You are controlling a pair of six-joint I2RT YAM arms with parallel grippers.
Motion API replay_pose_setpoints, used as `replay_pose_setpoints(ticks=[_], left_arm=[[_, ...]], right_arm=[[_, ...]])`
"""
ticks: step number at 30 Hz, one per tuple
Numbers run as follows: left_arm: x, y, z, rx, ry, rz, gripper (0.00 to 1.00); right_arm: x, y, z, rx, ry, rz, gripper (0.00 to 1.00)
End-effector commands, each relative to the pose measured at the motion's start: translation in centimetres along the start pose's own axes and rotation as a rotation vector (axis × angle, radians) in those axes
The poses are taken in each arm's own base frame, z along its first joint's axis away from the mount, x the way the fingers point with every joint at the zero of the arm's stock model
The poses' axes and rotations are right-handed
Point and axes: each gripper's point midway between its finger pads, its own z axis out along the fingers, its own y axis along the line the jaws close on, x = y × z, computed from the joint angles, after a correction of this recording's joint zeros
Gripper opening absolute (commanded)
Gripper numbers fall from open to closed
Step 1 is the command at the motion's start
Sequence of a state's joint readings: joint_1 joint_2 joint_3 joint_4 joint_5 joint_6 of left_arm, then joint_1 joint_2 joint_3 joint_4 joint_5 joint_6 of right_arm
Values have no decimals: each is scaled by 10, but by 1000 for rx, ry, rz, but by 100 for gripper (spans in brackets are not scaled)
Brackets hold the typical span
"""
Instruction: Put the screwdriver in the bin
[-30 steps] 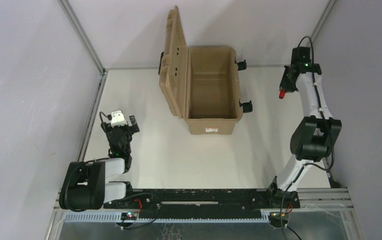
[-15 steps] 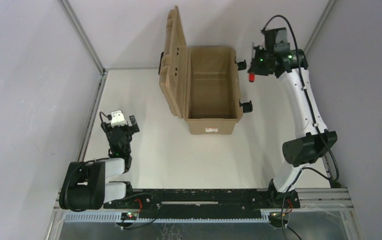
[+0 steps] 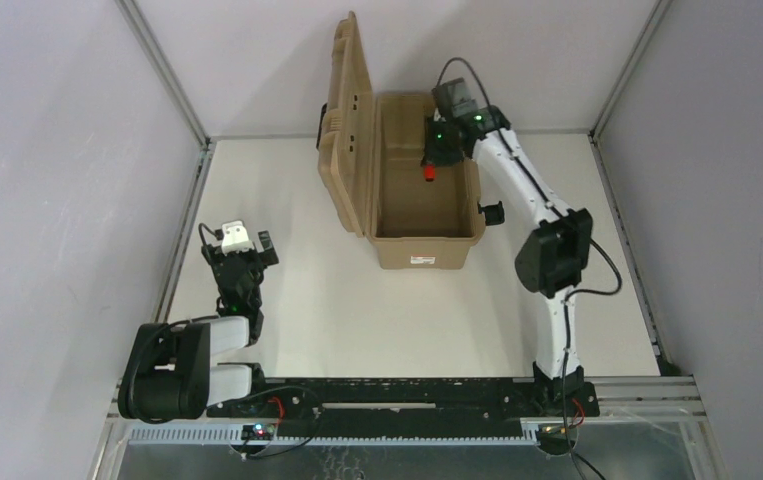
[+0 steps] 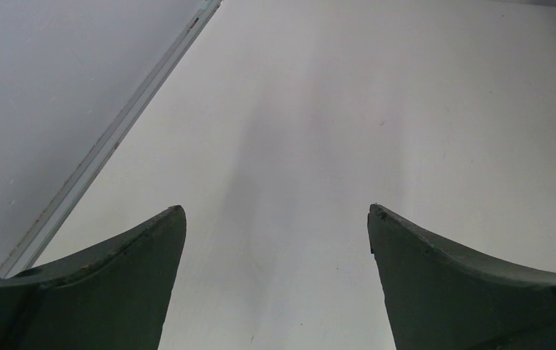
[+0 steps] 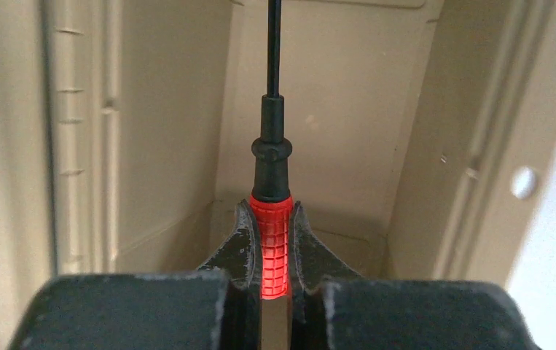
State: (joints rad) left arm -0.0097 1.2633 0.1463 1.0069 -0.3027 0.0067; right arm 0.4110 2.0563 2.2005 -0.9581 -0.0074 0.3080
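The bin [image 3: 462, 232] is a tan hard case at the back of the table, its lid [image 3: 347, 120] standing open on the left. My right gripper [image 3: 431, 168] is above the bin's open inside near its far right corner, shut on the screwdriver [image 3: 429, 174]. In the right wrist view the jaws clamp the red handle [image 5: 272, 244], and the dark shaft points ahead into the bin's tan interior [image 5: 347, 131]. My left gripper [image 3: 242, 250] rests at the near left, far from the bin. It is open and empty, over bare table [image 4: 311, 131].
Black latches [image 3: 493, 212] stick out on the bin's right side and a white label [image 3: 421, 259] is on its near wall. Grey walls and a metal frame rail [image 4: 107, 142] border the white table.
My right arm swung left from the table's right side to over the bin, carrying the screwdriver. The left arm has not moved.
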Motion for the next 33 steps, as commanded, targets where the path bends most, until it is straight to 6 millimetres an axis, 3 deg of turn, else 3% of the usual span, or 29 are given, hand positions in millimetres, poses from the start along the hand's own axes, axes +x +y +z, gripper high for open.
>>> replay_pose_setpoints(ticks=[1,4,7,10,13,16,20,26,30,33], left_arm=[[-33,-1,10,-5,-98,-31,100],[-34,-1,10,-5,-99,-32,100],[-33,-1,10,-4,-98,-31,100],[-33,-1,10,-4,-97,-31,100],[-33,-1,10,-4,-97,-31,100],[-33,-1,10,-4,-97,-31,100],[-33,-1,10,-4,-97,-31,100],[-33,-1,10,-5,-97,-31,100],[-33,-1,10,-4,-97,-31,100],[-34,-1,10,-4,-99,-32,100]], right_arm=[[1,-3,48,78,-21,28,6],[25,-7,88,125,31,-1,8],[46,-7,115,133,83,-14,11],[61,-11,129,155,117,-4,25],[71,-16,136,181,131,-6,32],[74,-18,134,192,140,-4,66],[49,-7,107,161,85,-20,78],[-29,12,11,76,-131,-49,86],[-53,-5,-39,55,-206,-48,96],[-59,-41,-63,107,-223,-35,100]])
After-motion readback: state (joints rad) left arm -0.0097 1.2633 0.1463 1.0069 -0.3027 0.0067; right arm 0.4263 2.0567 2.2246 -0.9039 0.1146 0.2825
